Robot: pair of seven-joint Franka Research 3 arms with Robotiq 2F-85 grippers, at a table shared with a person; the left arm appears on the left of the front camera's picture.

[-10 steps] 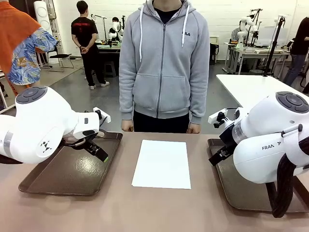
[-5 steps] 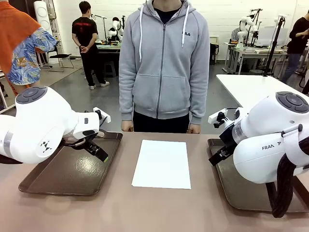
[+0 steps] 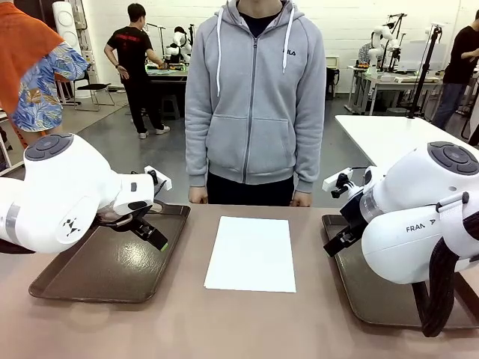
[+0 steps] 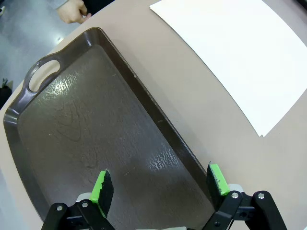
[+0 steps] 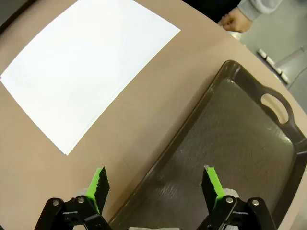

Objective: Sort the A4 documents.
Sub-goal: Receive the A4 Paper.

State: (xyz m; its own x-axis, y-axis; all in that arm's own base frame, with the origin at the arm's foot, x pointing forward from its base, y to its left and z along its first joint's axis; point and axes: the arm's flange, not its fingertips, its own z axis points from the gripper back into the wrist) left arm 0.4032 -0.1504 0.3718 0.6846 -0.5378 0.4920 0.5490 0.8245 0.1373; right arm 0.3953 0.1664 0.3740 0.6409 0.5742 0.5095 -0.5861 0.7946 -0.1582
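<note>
The A4 documents [image 3: 251, 253] lie as a flat white stack in the middle of the tan table, between two dark brown trays; the stack's edges also show in the left wrist view [image 4: 240, 57] and the right wrist view [image 5: 86, 72]. My left gripper [image 3: 156, 235] hovers open over the left tray [image 3: 90, 277], and in its own view [image 4: 160, 184] nothing sits between the green pads. My right gripper [image 5: 156, 184] stands open above the inner edge of the right tray [image 5: 240, 143], with nothing between its fingers.
A person in a grey hoodie stands at the far side, both hands [image 3: 197, 195] resting at the table's edge behind the stack. Both trays [image 4: 86, 134] hold nothing. A white table [image 3: 389, 134] stands at the back right.
</note>
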